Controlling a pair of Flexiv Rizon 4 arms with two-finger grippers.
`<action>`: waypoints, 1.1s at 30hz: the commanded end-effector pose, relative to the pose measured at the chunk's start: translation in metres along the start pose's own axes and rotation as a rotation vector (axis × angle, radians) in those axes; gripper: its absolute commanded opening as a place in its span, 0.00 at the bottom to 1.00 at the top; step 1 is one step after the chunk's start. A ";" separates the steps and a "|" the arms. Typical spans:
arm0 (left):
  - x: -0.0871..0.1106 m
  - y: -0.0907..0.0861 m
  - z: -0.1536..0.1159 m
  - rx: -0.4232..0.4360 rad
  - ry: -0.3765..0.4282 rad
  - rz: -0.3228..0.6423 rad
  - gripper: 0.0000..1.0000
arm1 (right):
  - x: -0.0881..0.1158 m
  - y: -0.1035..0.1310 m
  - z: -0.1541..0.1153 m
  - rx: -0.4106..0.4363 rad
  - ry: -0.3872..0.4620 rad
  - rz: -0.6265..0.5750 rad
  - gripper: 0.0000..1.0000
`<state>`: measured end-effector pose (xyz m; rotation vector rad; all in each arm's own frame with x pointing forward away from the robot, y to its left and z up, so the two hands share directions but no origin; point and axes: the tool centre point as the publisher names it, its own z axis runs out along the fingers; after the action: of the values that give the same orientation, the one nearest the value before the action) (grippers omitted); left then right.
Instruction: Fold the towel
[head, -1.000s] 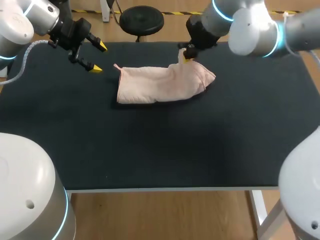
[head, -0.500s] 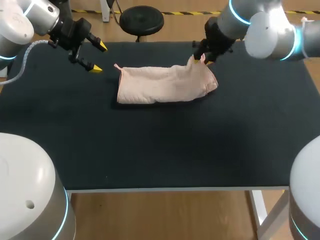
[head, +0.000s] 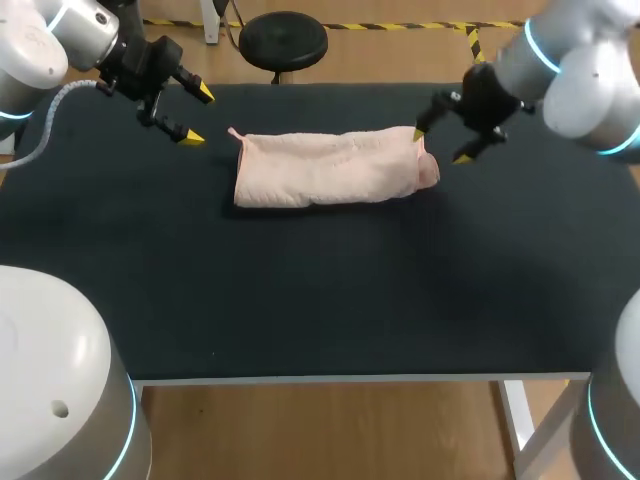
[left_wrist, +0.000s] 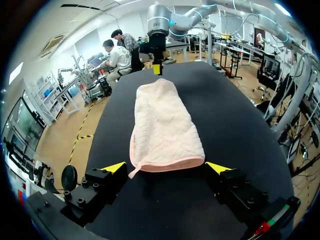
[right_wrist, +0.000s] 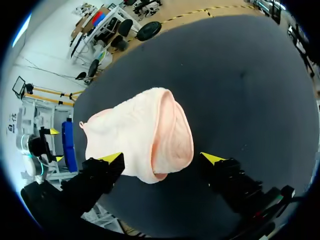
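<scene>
Towel (head: 325, 168), pale pink and quilted, lay folded into a long, narrow bundle on the black table (head: 300, 290). It sat toward the far edge and roughly midway between my two arms. Its long side ran from left to right across the head view. A small corner tab (head: 233, 133) stuck out at its left far corner.

My left gripper (head: 197, 116) hung above the table just beyond the towel's left end, apart from the cloth, with its fingers spread wide and nothing between them. In my left wrist view the towel (left_wrist: 162, 125) stretched away ahead of that gripper (left_wrist: 166, 167), its hemmed near edge lying across the gap between the two yellow tips. My right arm's gripper (left_wrist: 157, 65) stood at the far end.

My right gripper (head: 441, 145) was at the towel's right end, fingers parted and clamping nothing. One tip was close against the cloth's far right corner, though I could not tell whether it touched. In my right wrist view the towel's (right_wrist: 145, 137) rounded, doubled-over end lay ahead of that gripper (right_wrist: 162, 158), and my left gripper (right_wrist: 52, 145) showed small beyond the far end.
</scene>
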<state>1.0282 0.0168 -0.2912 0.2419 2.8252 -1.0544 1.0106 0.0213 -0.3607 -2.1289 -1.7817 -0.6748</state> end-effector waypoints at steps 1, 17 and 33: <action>0.001 0.001 0.000 0.002 -0.002 0.003 1.00 | -0.012 -0.003 0.018 0.014 0.152 0.050 1.00; 0.001 0.001 0.000 0.002 -0.002 0.003 1.00 | -0.007 -0.032 0.019 0.104 0.322 0.223 1.00; 0.001 0.001 0.000 0.002 -0.002 0.003 1.00 | -0.004 -0.023 0.042 0.169 0.352 0.209 1.00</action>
<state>1.0283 0.0168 -0.2913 0.2419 2.8251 -1.0547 0.9828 0.0410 -0.3914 -1.9303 -1.3486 -0.7659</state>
